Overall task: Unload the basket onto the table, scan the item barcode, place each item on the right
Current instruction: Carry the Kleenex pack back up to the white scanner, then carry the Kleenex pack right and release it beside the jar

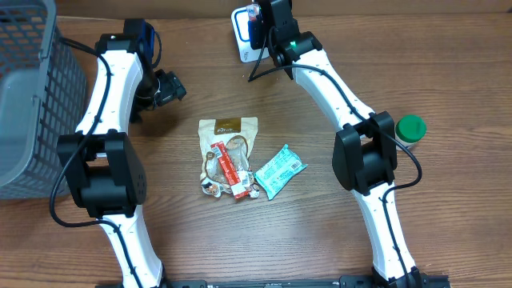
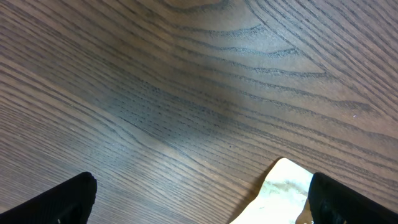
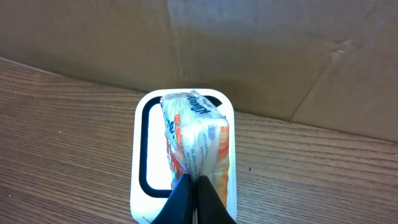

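Observation:
In the right wrist view, my right gripper (image 3: 195,186) is shut on the seam of a white and orange packet (image 3: 198,134). It holds the packet just over the white barcode scanner (image 3: 140,186) with its black-framed window. From overhead, that gripper (image 1: 258,32) and the scanner (image 1: 240,44) sit at the table's far edge. My left gripper (image 1: 168,86) stands open over bare wood, nothing between its fingers (image 2: 68,202). A corner of the beige pouch (image 2: 283,190) shows beside its right finger.
A beige pouch (image 1: 228,132), a red stick packet (image 1: 226,164) and a teal packet (image 1: 279,170) lie mid-table. A green-capped container (image 1: 411,128) stands at the right, a grey mesh basket (image 1: 32,96) at the left. Brown cardboard (image 3: 249,50) rises behind the scanner.

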You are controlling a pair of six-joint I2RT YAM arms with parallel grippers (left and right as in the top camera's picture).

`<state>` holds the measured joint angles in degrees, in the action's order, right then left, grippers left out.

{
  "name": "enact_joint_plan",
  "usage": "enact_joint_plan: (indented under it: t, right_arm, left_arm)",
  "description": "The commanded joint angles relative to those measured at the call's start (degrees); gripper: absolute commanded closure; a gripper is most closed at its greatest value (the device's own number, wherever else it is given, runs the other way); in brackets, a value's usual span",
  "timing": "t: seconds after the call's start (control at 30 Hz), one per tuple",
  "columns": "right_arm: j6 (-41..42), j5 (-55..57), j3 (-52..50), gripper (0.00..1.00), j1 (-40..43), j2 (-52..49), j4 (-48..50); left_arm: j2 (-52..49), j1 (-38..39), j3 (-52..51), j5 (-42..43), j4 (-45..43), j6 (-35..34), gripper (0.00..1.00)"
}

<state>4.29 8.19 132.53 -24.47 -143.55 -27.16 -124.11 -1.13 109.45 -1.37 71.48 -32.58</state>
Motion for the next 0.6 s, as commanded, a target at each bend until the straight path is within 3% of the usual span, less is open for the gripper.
enact_joint_plan:
  t: [0.0, 0.3, 0.57]
  right_arm:
    - [0.15, 0.79, 0.28, 0.96, -0.28, -0.61, -0.39]
    - [0.15, 0.81, 0.31, 0.96, -0.15, 1.42, -2.56]
    - [3.19, 0.81, 0.31, 0.96, 0.44, 13.73, -20.63]
  left_arm:
    - [0.90, 0.42, 0.90, -0.55, -0.02, 0.68, 0.00]
    - [0.90, 0.39, 0.90, -0.55, -0.02, 0.68, 0.00]
    - [0.90, 0.39, 0.90, -0.55, -0.02, 0.68, 0.00]
